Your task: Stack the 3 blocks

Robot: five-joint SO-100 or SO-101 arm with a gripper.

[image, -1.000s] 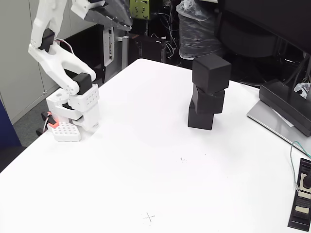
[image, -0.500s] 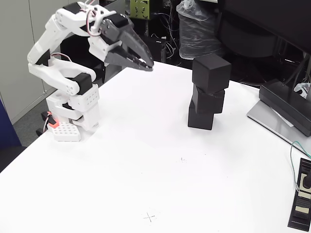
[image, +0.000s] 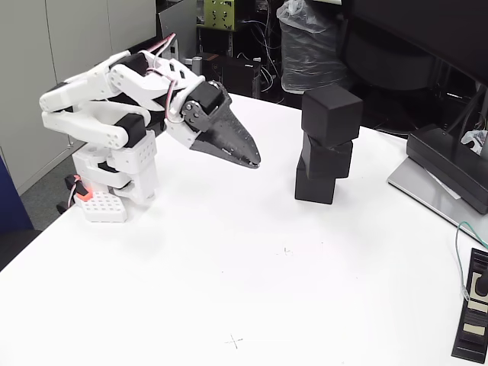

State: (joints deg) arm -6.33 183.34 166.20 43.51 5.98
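Blocks [image: 326, 145]: three matte black cubes, crooked stack, top one twisted | hand [image: 255, 161]: closed, empty, well left

Pretty standard office/lab clutter behind this one. The white table [image: 252, 274] takes up most of the frame, matte and evenly lit, with a small pen cross near the bottom center. Upper left there's a row of light grey cabinet doors [image: 84, 38], with grey floor [image: 42, 194] below them and a bit of something blue [image: 11, 202] at the left edge. Top center has a green circuit board [image: 219, 14] and tangled cables, next to a clear plastic bag [image: 309, 46] over something dark. On the right, a grey monitor base [image: 431, 191] sits on the table, and a flat black device [image: 474, 313] lies in the lower right corner.
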